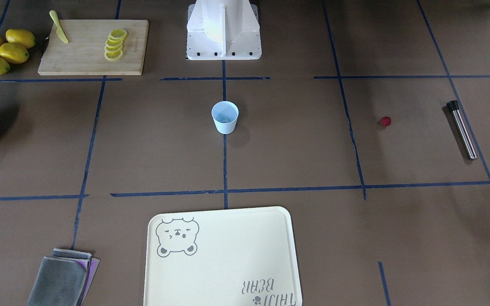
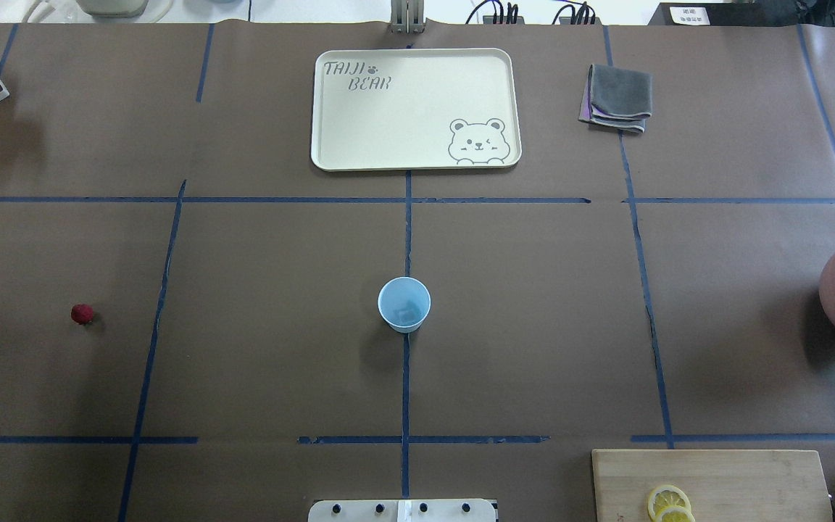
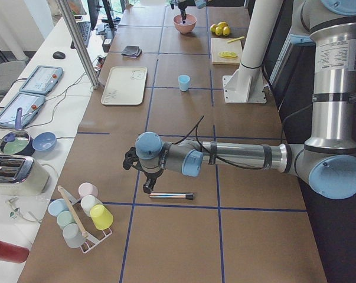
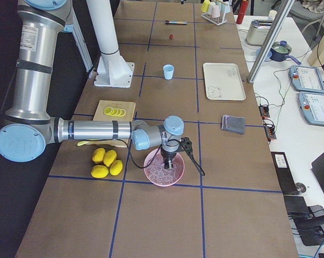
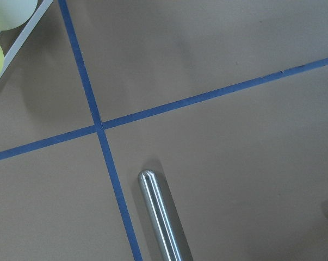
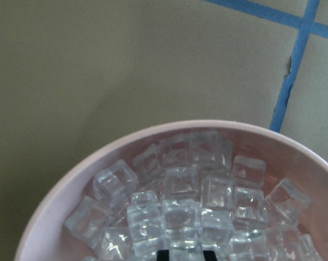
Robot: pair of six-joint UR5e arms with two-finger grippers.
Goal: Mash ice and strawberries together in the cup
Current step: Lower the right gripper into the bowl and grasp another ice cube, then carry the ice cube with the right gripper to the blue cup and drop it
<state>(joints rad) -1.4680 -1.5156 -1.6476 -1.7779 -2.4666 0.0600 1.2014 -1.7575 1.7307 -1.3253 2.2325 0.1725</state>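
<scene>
The cup (image 2: 404, 304) stands upright, mouth up; what sits at its bottom I can't make out. Well to its robot-left lies the strawberry (image 2: 82, 313), and farther out the steel muddler (image 1: 462, 129) lies flat, black cap toward the robot, the left gripper (image 3: 147, 187) hanging high over it. Far to the cup's other side the right gripper (image 4: 167, 164) hangs low over the pink bowl (image 6: 60, 217) of ice (image 6: 180, 212). Whether the left claw is clenched, I cannot tell; the right one is nearly closed.

Left arm (image 3: 237, 154) stretched horizontal, left gripper (image 3: 147, 188) pointing down; right arm (image 4: 97, 130) likewise, right gripper (image 4: 167, 164) down; left finger spread unreadable, right fingers nearly closed.
</scene>
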